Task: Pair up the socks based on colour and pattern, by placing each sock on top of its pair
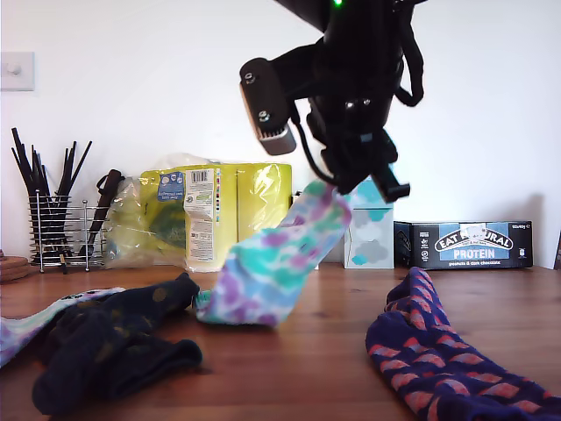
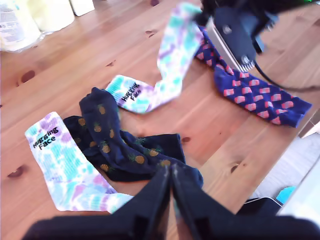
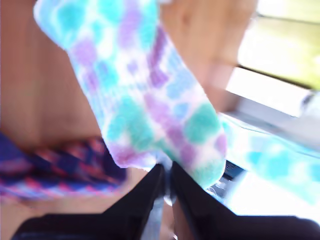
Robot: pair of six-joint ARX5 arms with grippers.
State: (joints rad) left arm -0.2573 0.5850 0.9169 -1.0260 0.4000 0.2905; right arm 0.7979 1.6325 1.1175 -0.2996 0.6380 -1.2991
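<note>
We find our second gripper [image 1: 347, 186] clamped on soft tie-dye sock [image 1: 273, 267], cuff on bare wooden table [image 1: 324, 351], our first gripper [image 2: 169, 176] closed, empty.

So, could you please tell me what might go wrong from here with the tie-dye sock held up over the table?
1. My second gripper pinches the held tie-dye sock only near one end, so it may slip out.
2. Its cuff rests on the table against the dark navy socks, so carrying it across could drag them.
3. The other tie-dye sock seems to lie partly under those navy socks, so the pair may stack untidily.
</note>
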